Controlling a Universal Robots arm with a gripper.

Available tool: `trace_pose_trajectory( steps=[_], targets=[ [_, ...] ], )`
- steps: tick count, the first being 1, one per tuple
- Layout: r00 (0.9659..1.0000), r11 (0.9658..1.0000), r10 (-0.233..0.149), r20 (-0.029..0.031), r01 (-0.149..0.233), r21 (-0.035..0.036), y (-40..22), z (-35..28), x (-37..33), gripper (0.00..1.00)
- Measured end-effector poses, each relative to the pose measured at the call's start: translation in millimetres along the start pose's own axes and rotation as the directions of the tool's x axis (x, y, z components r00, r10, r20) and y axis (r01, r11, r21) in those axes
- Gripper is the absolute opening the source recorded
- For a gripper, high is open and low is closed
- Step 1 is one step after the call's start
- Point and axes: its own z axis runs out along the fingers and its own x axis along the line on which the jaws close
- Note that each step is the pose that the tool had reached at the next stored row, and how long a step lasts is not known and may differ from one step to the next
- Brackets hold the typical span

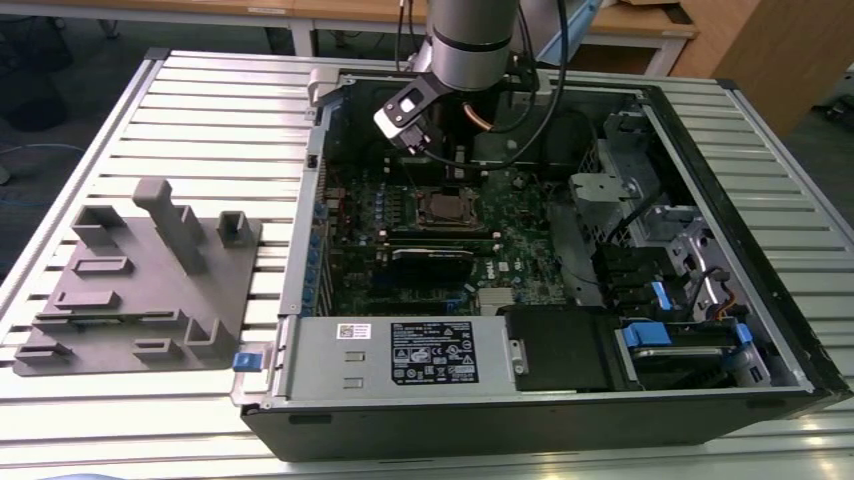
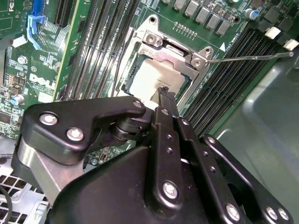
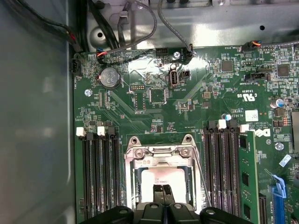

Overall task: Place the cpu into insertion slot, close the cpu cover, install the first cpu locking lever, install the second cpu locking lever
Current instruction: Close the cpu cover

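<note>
I have the black two-fingered claw (image 3: pixel 163 189) pinched shut on nothing, its tip poised over the small dull silver-grey square cpu (image 3: pixel 152 179), probably to press it flat. The chip sits in the black, silver-rimmed insertion slot (image 1: pixel 418 210), upper middle of the exterior view. The thin silvery window-frame cpu cover (image 2: pixel 174 52) lies around it, and a thin metal locking lever (image 2: pixel 252 57) juts out unlatched.

Robotics lab or workshop bench: slatted aluminium table (image 1: pixel 200 110) carries an opened desktop computer case (image 1: pixel 534 425) and a grey parts fixture (image 1: pixel 134 285); robot arm (image 1: pixel 470 40) reaches in; wooden desks (image 1: pixel 641 25) stand behind.
</note>
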Motion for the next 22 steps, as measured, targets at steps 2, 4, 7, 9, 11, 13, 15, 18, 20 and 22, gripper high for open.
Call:
trace_pose_trajectory(
  steps=[2,4,7,9,11,13,15,18,20,22],
  targets=[
    [1.0000,1.0000,0.000,-0.0002,0.000,-0.0001,-0.1,0.1,0.0,0.11],
    [1.0000,1.0000,0.000,-0.0003,0.000,-0.0001,-1.1,0.1,-0.1,0.11],
    [1.0000,1.0000,0.000,-0.0002,0.000,-0.0001,-3.2,0.1,-0.2,0.11],
    [1.0000,1.0000,0.000,-0.0001,0.000,0.0000,-3.2,0.1,-0.2,0.11],
    [1.0000,1.0000,0.000,-0.0002,0.000,-0.0001,-3.4,0.1,-0.2,0.11],
    [1.0000,1.0000,0.000,-0.0002,0.000,-0.0001,-3.5,0.1,-0.2,0.11],
    [1.0000,1.0000,0.000,-0.0002,0.000,-0.0001,-3.6,0.1,-0.2,0.11],
    [1.0000,1.0000,-0.004,-0.0003,0.004,0.0000,-3.6,0.2,-0.2,0.11],
    [0.9999,0.9999,-0.011,-0.0004,0.011,0.0000,-3.6,0.2,-0.2,0.11],
    [0.9999,0.9999,-0.012,-0.0006,0.012,0.0000,-3.6,0.2,-0.2,0.11]
  ],
)
